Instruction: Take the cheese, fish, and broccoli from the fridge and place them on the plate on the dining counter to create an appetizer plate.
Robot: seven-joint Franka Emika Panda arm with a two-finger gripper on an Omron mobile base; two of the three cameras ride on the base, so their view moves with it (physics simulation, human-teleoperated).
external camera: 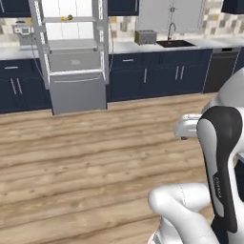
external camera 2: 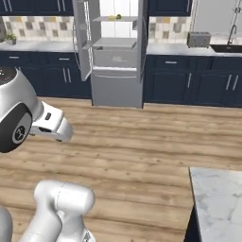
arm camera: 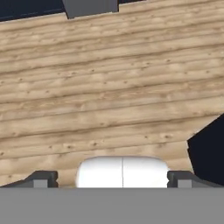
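Observation:
The fridge (external camera: 76, 57) stands open across the wooden floor, its white shelves showing between its doors (external camera 2: 116, 52). On an upper shelf sit a small yellow piece, the cheese (external camera: 63, 18) (external camera 2: 112, 18), and beside it the green broccoli (external camera: 70, 17) (external camera 2: 118, 17). The fish and the plate are out of view. A corner of the marble dining counter (external camera 2: 218, 203) lies at the lower right. My gripper (arm camera: 111, 179) hangs over the floor far from the fridge, open, with its tips wide apart and nothing between them.
Navy cabinets and a wall counter flank the fridge, with a toaster (external camera: 145, 36), a sink (external camera: 175, 43) and a dishwasher (external camera: 220, 69). Wide wooden floor (external camera: 95, 143) lies between me and the fridge. The island's dark base (arm camera: 209, 153) is close on the right.

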